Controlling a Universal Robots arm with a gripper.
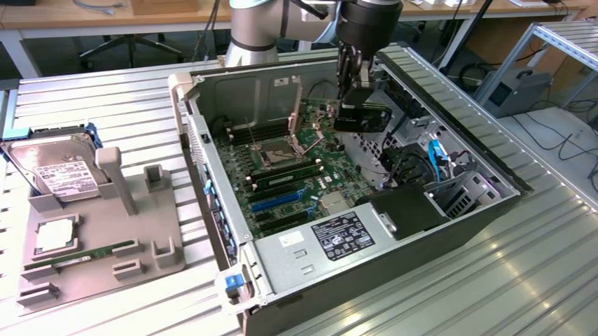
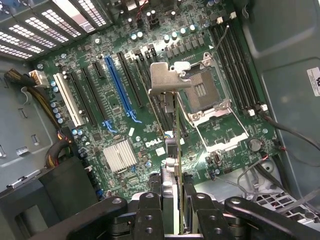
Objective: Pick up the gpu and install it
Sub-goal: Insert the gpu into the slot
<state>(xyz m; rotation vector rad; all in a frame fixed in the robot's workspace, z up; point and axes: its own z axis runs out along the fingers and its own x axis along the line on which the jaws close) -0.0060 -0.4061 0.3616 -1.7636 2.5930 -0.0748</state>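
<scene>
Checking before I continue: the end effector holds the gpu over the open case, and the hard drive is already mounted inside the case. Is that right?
Not quite. The hard drive isn't in the case; the exterior view shows it in the grey holder on the table, on that view's left. The rest stands: the end effector holds the gpu over the open case, above the motherboard.

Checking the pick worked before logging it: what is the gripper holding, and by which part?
The gripper holds the gpu edge-on above the motherboard, clamped near the middle of its long upper edge.
</scene>
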